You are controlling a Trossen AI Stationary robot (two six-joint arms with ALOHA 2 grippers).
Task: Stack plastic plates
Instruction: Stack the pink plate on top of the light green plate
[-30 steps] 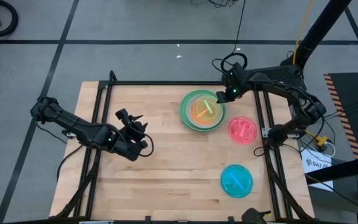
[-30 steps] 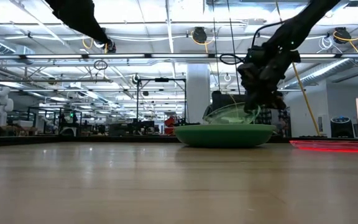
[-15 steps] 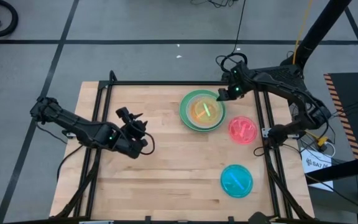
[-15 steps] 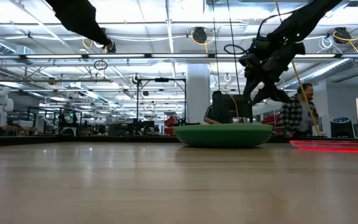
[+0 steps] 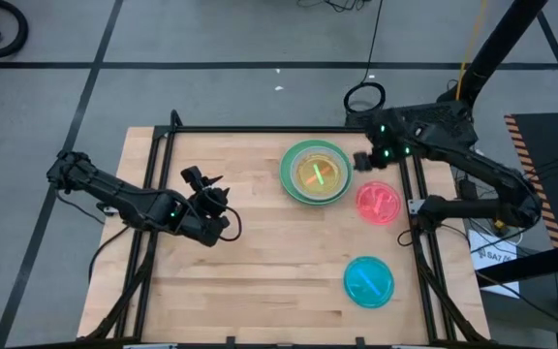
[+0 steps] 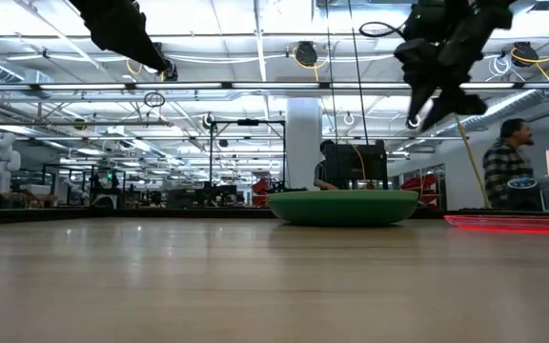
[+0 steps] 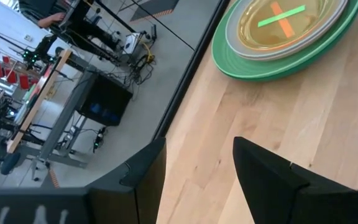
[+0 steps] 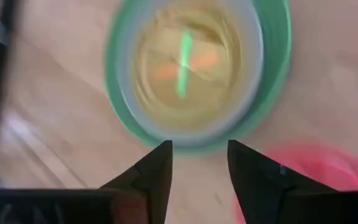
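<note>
Now that your right pincer (image 5: 362,161) has lifted off the stack (image 5: 315,173), fingers spread and empty, take the pink plate (image 5: 379,203) next.

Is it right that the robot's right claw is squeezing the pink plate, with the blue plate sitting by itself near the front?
Not quite. The right gripper is open and holds nothing; it hangs above the table between the stack of plates and the pink plate, as the high view shows. The blue plate does sit alone near the front.
</note>
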